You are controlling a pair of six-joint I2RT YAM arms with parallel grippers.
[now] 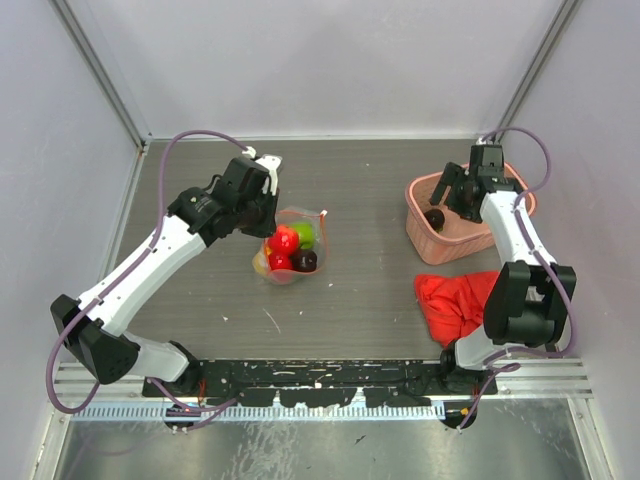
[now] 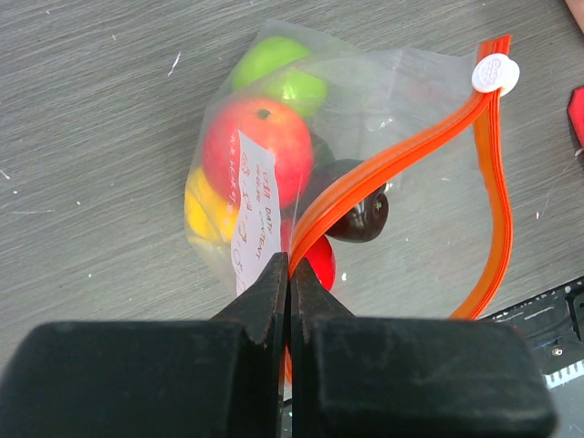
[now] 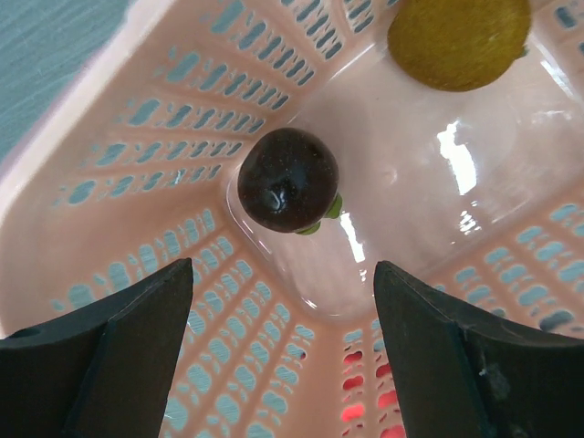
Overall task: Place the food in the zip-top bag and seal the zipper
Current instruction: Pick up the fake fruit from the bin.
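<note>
The clear zip-top bag [image 1: 291,216] lies mid-table, mouth open, with several pieces of food inside: green [image 2: 278,73], red [image 2: 255,146], yellow [image 2: 205,205] and dark brown [image 2: 358,212] fruits. My left gripper [image 2: 290,274] is shut on one end of the orange zipper [image 2: 401,151]; the white slider [image 2: 495,73] sits at the far end. My right gripper [image 3: 283,266] hangs open inside the pink basket [image 3: 137,137], just above a dark brown fruit [image 3: 287,180]. A yellow-brown fruit [image 3: 459,36] lies further in.
The pink basket [image 1: 420,245] stands at the right of the table, near the side wall. A crumpled red cloth [image 1: 455,300] lies just in front of it, beside the right arm's base. Bare grey tabletop surrounds the bag.
</note>
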